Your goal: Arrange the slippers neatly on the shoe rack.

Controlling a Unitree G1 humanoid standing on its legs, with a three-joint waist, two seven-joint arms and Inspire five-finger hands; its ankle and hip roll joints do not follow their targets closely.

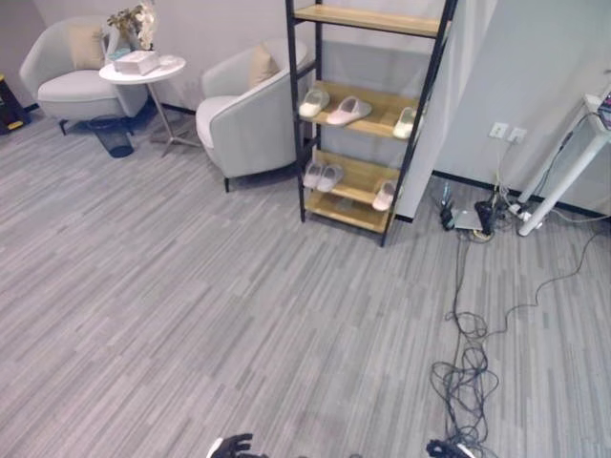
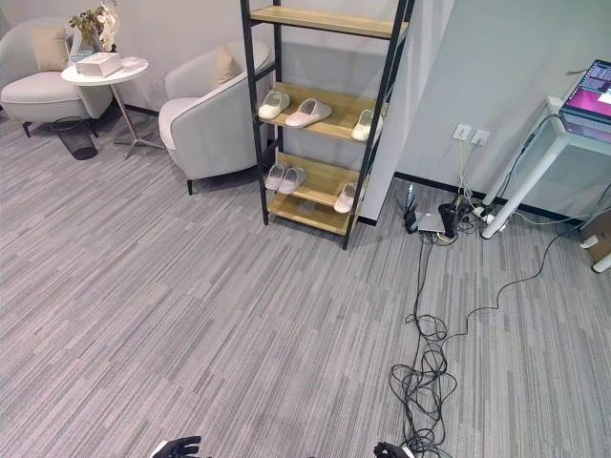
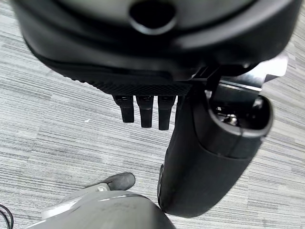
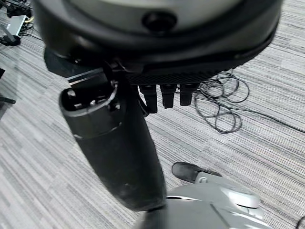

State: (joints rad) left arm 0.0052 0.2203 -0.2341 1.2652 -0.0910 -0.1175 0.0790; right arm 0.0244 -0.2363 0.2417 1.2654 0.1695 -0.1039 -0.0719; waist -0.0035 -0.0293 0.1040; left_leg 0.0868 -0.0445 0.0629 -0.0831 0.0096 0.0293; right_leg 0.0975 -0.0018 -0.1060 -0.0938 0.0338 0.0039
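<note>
Both the left hand [image 3: 190, 143] and right hand [image 4: 119, 143] hang low with fingers relaxed, holding nothing. The slippers [image 1: 348, 111] sit on the shoe rack [image 1: 368, 114], far ahead of both hands. Best to walk close first, then straighten the skewed, separated ones.

Open floor [image 1: 239, 315] before the shoe rack [image 1: 368, 114]; cables [image 1: 468, 372] rightward.
</note>
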